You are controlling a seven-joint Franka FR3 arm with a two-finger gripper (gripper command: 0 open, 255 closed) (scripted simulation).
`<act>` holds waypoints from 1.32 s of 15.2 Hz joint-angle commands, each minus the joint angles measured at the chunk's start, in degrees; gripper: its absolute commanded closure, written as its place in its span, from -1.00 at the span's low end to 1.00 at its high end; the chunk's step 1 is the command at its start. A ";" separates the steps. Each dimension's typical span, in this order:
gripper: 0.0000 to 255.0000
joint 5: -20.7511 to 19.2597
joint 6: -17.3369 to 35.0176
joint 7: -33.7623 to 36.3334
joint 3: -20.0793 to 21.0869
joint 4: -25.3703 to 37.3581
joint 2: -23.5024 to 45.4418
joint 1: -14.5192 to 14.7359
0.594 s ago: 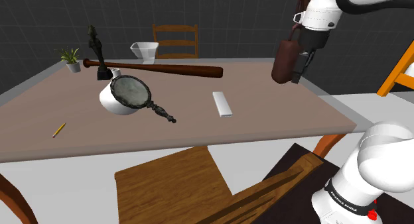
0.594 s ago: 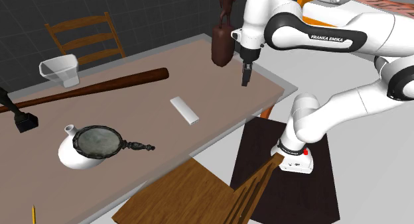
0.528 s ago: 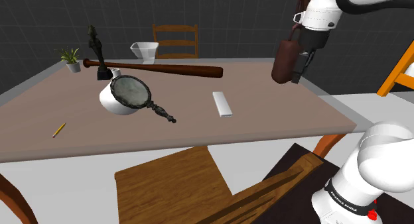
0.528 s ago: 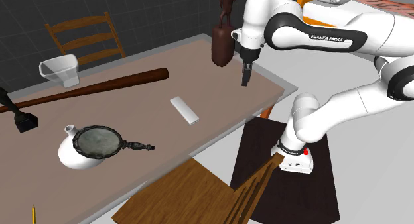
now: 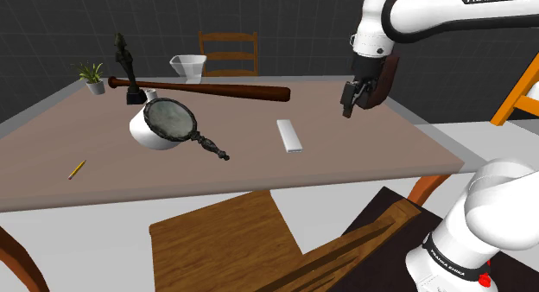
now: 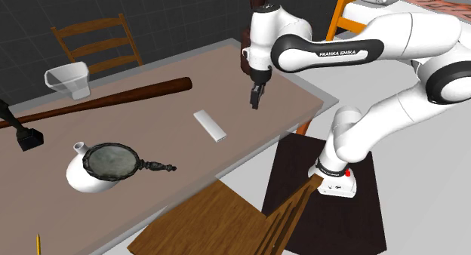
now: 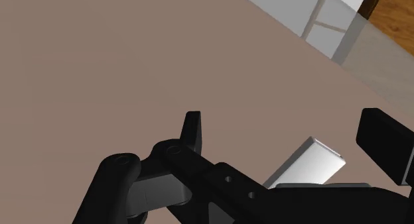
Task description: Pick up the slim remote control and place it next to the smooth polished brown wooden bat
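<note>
The slim white remote (image 5: 290,136) lies flat on the brown table (image 5: 371,148), a little in front of the bat's thick end. The long brown wooden bat (image 5: 203,88) stretches across the far side of the table. My black gripper (image 5: 348,99) hangs open above the table, to the shoulder view's right of the remote and apart from it. In the second exterior view the gripper (image 6: 255,97) points down to the right of the remote (image 6: 210,125), with the bat (image 6: 113,99) further back. In the wrist view the fingers (image 7: 192,130) stand wide apart and one end of the remote (image 7: 310,164) shows between them.
A hand mirror (image 5: 177,124) leans on a white pot (image 5: 147,130). A dark statuette (image 5: 127,70) and a small plant (image 5: 91,77) stand by the bat's thin end, and a white bowl (image 5: 187,67) behind the bat. A pencil (image 5: 77,169) lies at the front left. A wooden chair (image 5: 229,243) stands before the table.
The arm has swung toward the shoulder view's left and come down a little, bringing the gripper closer to the remote. The fingers stay open. Nothing on the table has moved.
</note>
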 commanded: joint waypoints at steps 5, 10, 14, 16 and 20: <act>-1.00 1.33 8.30 9.66 3.23 4.27 12.77 -1.27; -1.00 1.09 13.37 17.34 5.00 9.94 23.71 -2.16; -1.00 0.25 16.25 23.27 5.69 15.85 32.67 -2.59; -1.00 -0.26 17.27 26.10 5.76 19.25 37.17 -2.66; -1.00 -0.78 19.35 28.38 5.63 21.26 41.32 -2.60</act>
